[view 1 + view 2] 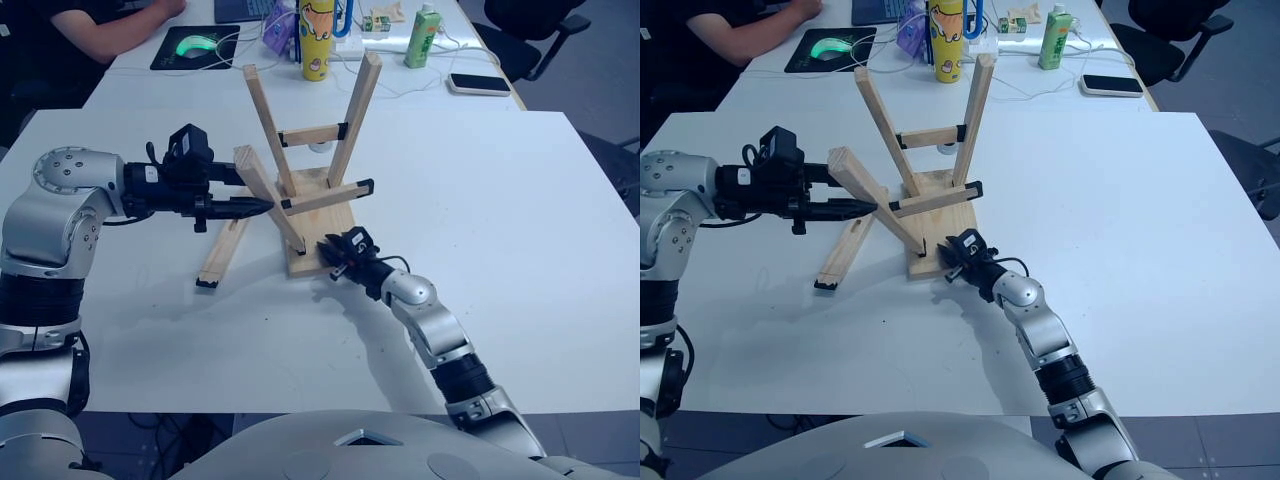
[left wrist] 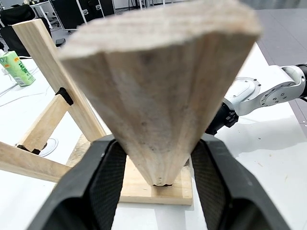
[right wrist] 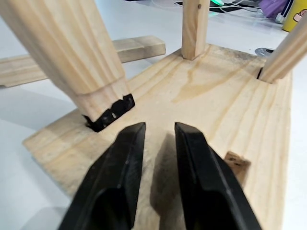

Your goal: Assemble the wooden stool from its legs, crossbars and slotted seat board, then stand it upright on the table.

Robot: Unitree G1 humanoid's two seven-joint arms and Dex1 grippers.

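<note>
Found the stool half built and upside down, with the board (image 1: 332, 212) flat on the counter (image 1: 500, 200). Saw two legs (image 1: 268, 120) poking up from the board, tied together by a crossbar (image 1: 312, 135). Spotted a second crossbar (image 1: 322, 197) well above the board.

Clenched the left fingers (image 2: 103, 177) tight on a third leg (image 1: 287, 228). Held that leg on a slant, foot down at the near corner of the board, most likely to push the foot into a slot there. Rested the right fingers (image 3: 120, 167) over the near edge of the board, a little apart and grasping nothing. Probably put there to press the board down and stop any sliding. Left a fourth leg (image 1: 225, 250) lying on the counter just beside the board, not yet fitted.

Could not see the joint at the third leg's foot, hidden under a black piece (image 3: 108, 112). Could not tell how deep the foot sat. Saw the second crossbar joined to the third leg at one end and to nothing at the other. Lost the far part of the fourth leg behind the third leg and the left fingers. Saw little past the big end of the third leg from the left wrist. Glimpsed a small dark notch (image 3: 237, 163) in the board, maybe an empty slot, but too small to be sure.
</note>
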